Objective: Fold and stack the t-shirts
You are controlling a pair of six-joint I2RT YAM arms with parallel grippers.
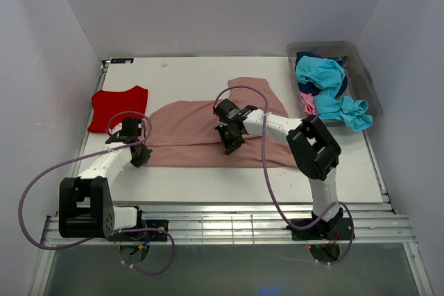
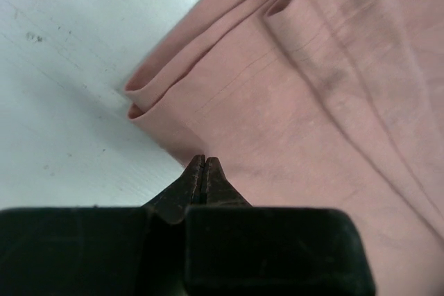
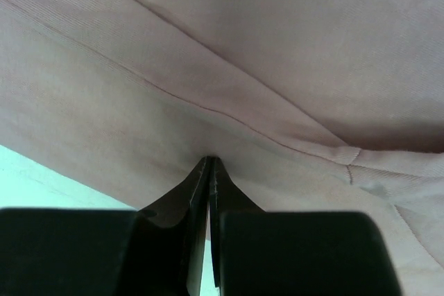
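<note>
Top external view checked: logged pink shirt [image 1: 194, 133] half-folded on counter [image 1: 208, 74], red shirt [image 1: 119, 107] apparently folded far left, other shirts [image 1: 322, 77] heaped in bin [image 1: 361, 67]. Found left fingers [image 2: 194, 185] and right fingers [image 3: 198, 192] clenched at pink cloth; true grip unconfirmed. Judged stacking barely begun.

right gripper [image 3: 209, 166] – jaws closed to a hairline slit, tips resting on the cloth, in from its edge | dusty-pink t-shirt [image 3: 243, 39] – fills everything above and to both sides of the jaws, lying smooth | stitched seam [image 3: 208, 109] – runs diagonally just above the tips, down toward their right | table [image 3: 35, 179] – pale wedge left of the jaws, below the cloth edge
</note>
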